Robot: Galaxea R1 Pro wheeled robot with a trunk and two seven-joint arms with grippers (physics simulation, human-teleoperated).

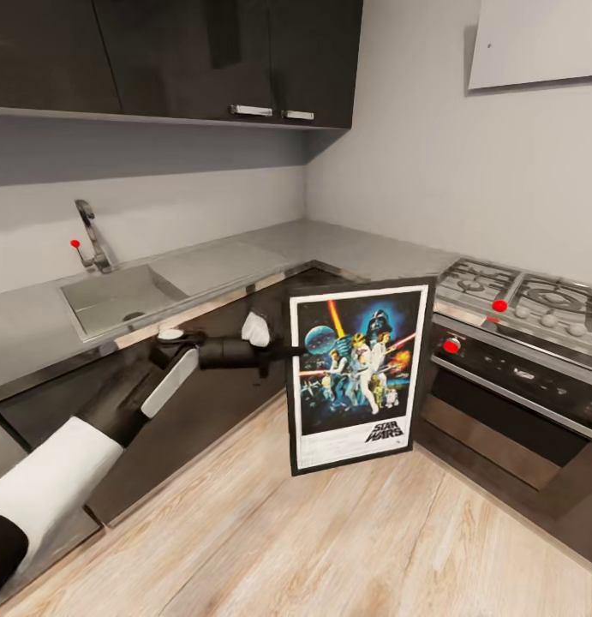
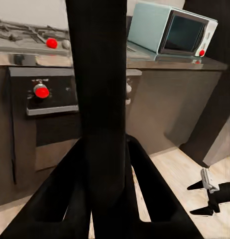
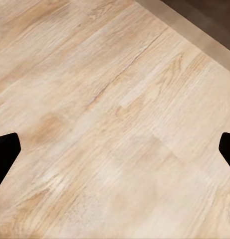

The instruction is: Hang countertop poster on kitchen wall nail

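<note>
Poster (image 1: 359, 381) upright, clear of floor | left claw (image 1: 283, 350) pinching its edge, arm outstretched

a home kitchen: sink (image 1: 116, 300), gas hob (image 1: 523, 300), oven (image 1: 510, 386), dark wall cupboards (image 1: 176, 56), microwave (image 2: 172, 31).

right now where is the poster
In the head view the poster hangs upright off the countertop, held at its edge by the left pincer, above the wood floor beside the oven.

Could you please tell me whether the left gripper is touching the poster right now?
Touching. In the left wrist view the poster's black edge runs between the two fingers, which close against it; the head view shows the left gripper meeting the poster's left edge.
</note>
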